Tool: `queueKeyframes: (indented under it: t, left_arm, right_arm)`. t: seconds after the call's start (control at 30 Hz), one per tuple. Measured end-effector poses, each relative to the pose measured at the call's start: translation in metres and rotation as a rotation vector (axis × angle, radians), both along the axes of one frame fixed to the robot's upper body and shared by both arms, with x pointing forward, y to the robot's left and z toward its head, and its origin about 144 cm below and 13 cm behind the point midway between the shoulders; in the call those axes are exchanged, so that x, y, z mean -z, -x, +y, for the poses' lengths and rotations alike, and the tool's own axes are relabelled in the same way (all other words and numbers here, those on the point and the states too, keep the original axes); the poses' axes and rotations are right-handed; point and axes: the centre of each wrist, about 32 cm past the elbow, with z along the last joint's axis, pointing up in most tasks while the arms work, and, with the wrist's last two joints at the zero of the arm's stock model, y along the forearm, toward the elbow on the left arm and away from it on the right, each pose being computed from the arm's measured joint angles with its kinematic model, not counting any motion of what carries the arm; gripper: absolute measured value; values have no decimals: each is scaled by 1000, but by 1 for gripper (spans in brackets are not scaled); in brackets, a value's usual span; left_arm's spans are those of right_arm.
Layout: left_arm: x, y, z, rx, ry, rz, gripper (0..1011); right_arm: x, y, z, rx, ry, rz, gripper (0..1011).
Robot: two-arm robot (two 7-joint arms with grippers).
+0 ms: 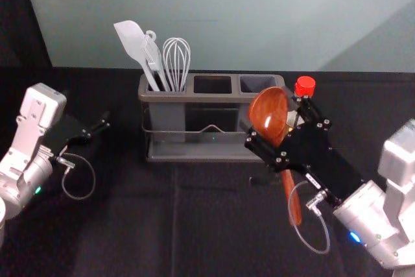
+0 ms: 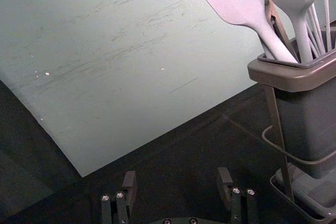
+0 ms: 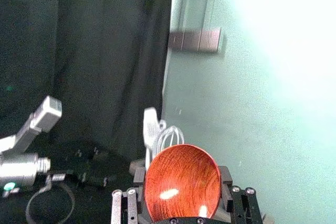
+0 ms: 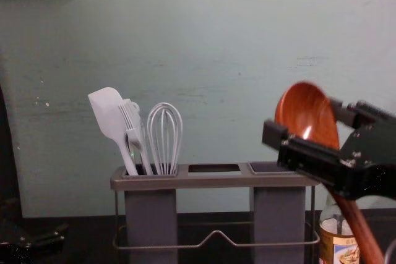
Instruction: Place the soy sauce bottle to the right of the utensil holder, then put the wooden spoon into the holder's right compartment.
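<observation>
**A:** ok so what's the right claw up to?

**B:** It's got the reddish-brown wooden spoon, fingers on both sides of the round bowl. Bowl end's up, handle slants down and out to the right in the chest view. The whole thing's in the air near the right end of the grey plastic utensil holder, bowl higher than the rim.

**A:** in the right compartment or nah?

**B:** Nah, outside it. From the head view the bowl overlaps that corner, but the chest view has it off to the right.

**A:** and the soy sauce?

**B:** The clear soy sauce bottle with a colourful label and red cap is upright on the black-covered bench, just right of the holder. It's partly hidden by the claw and spoon, so can't tell if it touches the frame.

**A:** other arm doing anything?

**B:** Left claw is parked out over the left side of the bench, well apart from the holder. Its wrist view has the fingers spread with a gap between them.

**A:** what's in the left compartment?

**B:** White spatula, white brush and a pale whisk, all sticking up out of it, business ends on top lol. The spatula leans left.
</observation>
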Motion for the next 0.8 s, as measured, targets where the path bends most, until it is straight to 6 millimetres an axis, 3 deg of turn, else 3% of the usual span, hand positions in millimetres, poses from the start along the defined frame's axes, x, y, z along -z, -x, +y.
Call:
queueKeyframes:
  t: [0.8]
  left_arm:
    - [0, 0, 0, 0, 0, 0, 1005]
  right_arm:
    - [6, 1, 1, 11, -36, -59, 836]
